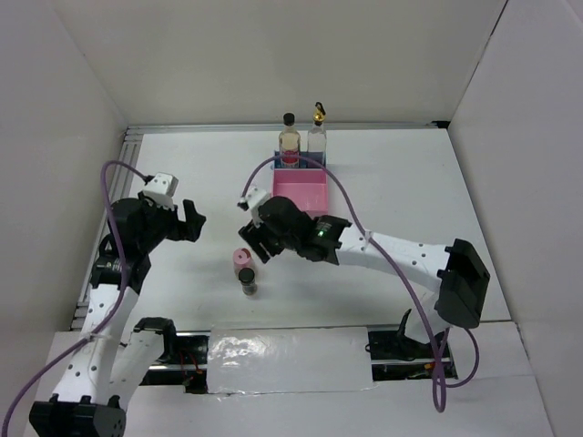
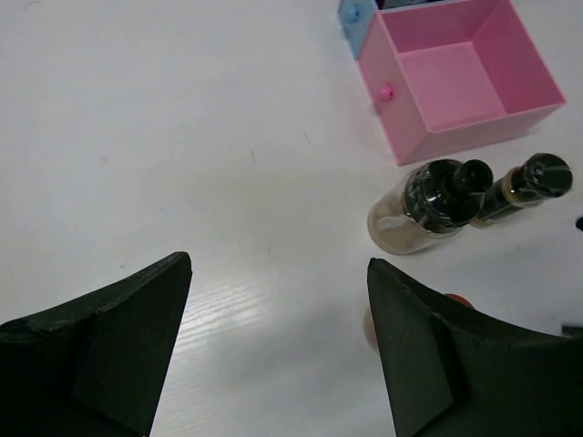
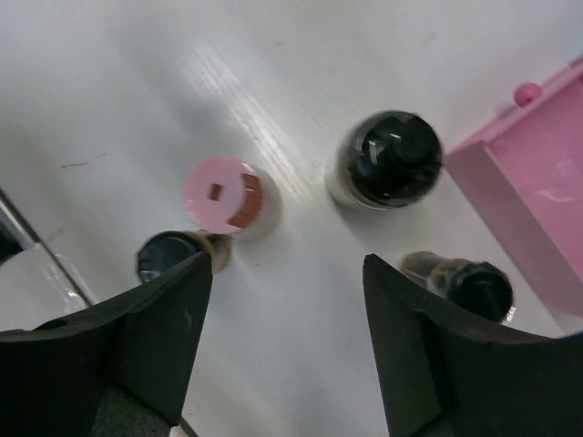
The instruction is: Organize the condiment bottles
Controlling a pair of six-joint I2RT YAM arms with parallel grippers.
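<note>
Progress looks partial, judging by where things lie. Leftmost, the left gripper (image 2: 280, 273) hangs over the matte white table (image 2: 182, 137) with jaws wide apart, holding nothing. Next come four small jars, squat, round and glassy, all out on the table: a pink-lidded jar (image 3: 225, 194) with a black-lidded jar (image 3: 168, 253) just beside it, then a broad black-capped jar (image 3: 393, 157) and a slim dark jar (image 3: 465, 284) nearer the tray. The right gripper (image 3: 287, 264) hovers above them, jaws parted and empty. The pink tray (image 1: 301, 187), a smooth plastic rectangle, holds nothing. At its far end stand the black-capped bottle (image 1: 290, 141) and the clear gold-spouted bottle (image 1: 317, 135), inside the blue tray (image 2: 351, 23). The jars likely remain to be sorted
</note>
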